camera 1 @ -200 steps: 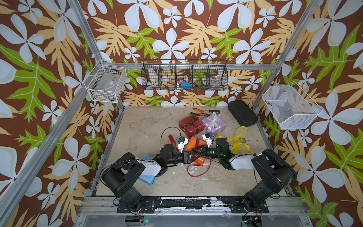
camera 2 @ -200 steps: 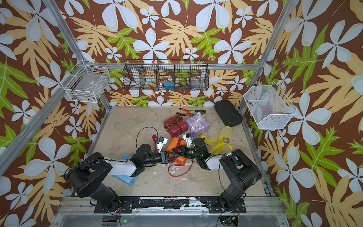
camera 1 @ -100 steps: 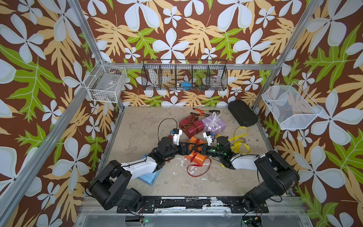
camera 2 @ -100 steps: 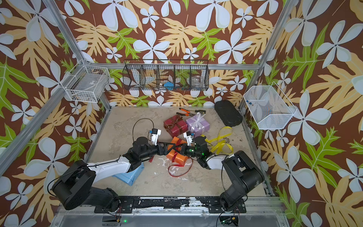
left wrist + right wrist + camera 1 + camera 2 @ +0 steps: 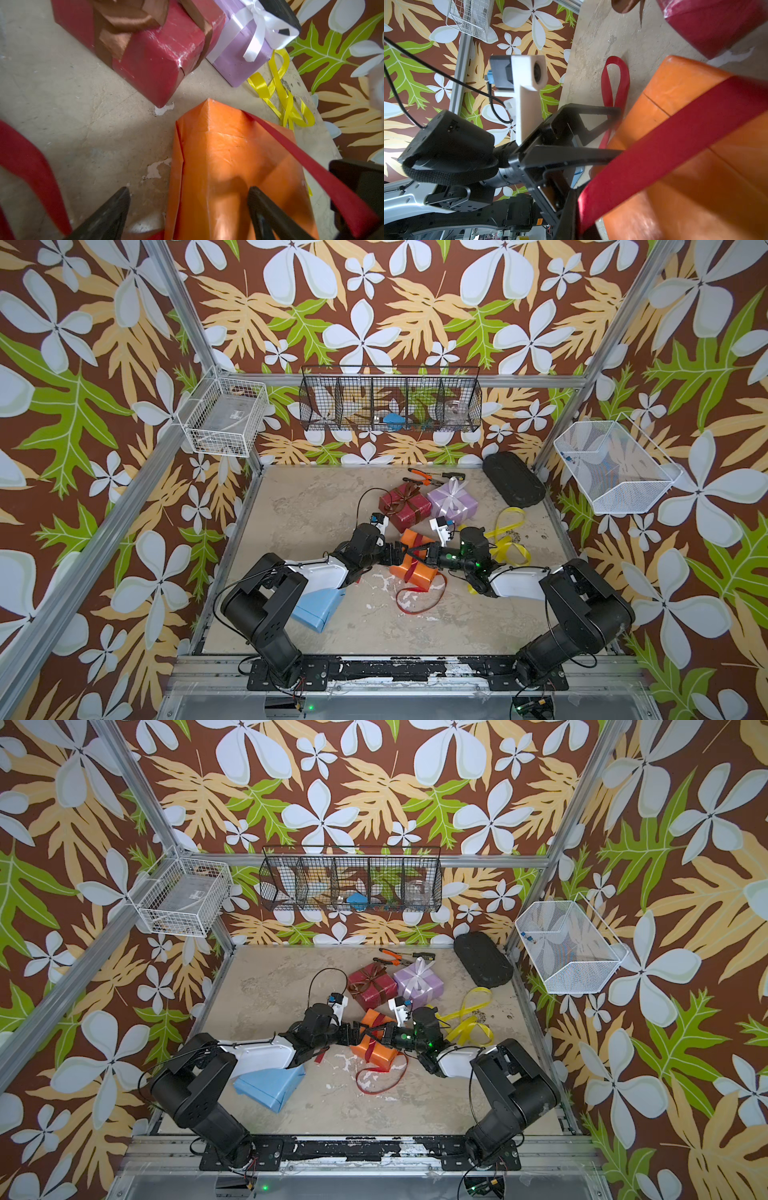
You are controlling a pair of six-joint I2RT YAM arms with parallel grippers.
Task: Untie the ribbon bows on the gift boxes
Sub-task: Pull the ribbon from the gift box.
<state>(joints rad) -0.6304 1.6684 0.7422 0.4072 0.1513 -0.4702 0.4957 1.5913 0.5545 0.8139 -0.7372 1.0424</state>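
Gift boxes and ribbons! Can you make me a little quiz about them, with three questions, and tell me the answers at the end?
1. Pick one. Which ribbon lies loose on the table, on no box? A: white. B: the yellow ribbon. C: brown.
2. True or false: the white bow on the lilac box is tied.
3. In your own words: what does the shut right gripper pinch?
Key: 1 B. 2 true. 3 the red ribbon, which runs across the orange box.
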